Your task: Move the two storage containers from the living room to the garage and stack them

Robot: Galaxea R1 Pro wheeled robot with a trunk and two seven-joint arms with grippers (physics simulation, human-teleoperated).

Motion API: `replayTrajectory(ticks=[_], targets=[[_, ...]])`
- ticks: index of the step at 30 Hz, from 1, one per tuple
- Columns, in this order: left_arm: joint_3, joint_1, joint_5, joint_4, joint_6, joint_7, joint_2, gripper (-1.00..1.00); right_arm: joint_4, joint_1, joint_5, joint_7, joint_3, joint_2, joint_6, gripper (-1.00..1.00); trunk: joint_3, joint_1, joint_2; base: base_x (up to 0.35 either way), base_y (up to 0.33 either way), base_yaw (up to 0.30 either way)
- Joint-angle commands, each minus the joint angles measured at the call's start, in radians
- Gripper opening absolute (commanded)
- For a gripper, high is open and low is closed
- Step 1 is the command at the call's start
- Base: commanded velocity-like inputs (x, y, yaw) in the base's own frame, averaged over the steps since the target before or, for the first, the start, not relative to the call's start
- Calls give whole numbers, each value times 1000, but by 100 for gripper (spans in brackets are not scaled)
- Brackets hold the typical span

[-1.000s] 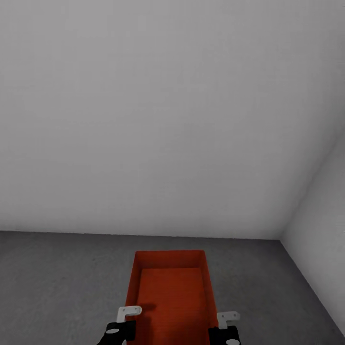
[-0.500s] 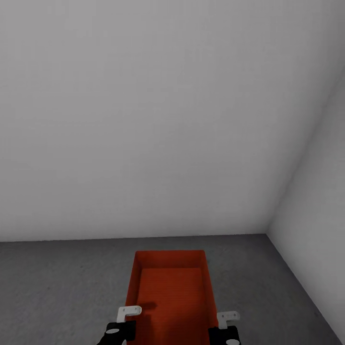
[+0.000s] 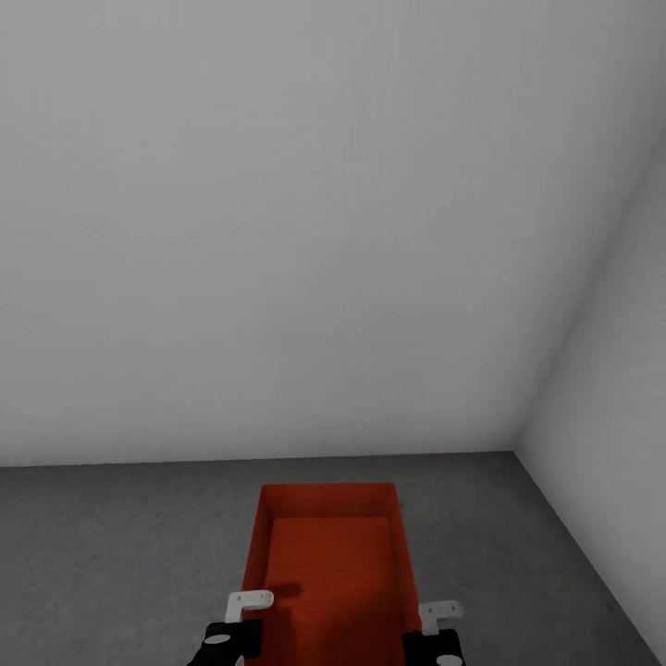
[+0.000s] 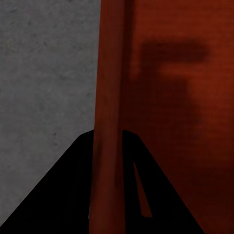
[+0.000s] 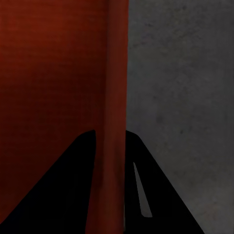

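Left hand and right hand each clamp the storage container's side walls — above the floor.

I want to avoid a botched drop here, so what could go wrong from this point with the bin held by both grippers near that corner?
1. The storage container is held only by its thin side walls: the left gripper and the right gripper each straddle one. Uneven release could tip it.
2. The white walls meet close ahead on the right, so driving forward could bump the container.
3. Only one container shows over the grey floor, so the stacking partner's position cannot be judged.
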Motion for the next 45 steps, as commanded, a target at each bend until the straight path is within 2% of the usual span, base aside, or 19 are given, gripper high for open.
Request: replayTrajectory(ticks=[1, 12, 45], targets=[[-95, 1, 17, 2, 5, 2, -7, -100, 0, -2, 3, -7, 1, 0, -4, -100, -1, 0, -1, 0, 0, 35], [-95, 1, 17, 2, 5, 2, -7, -100, 0, -2, 3, -6, 1, -2, -6, -100, -1, 0, -1, 0, 0, 157], [-95, 1, 19, 0, 5, 0, -7, -100, 0, -2, 3, -7, 1, -2, -5, -100, -1, 0, -1, 0, 0, 2]])
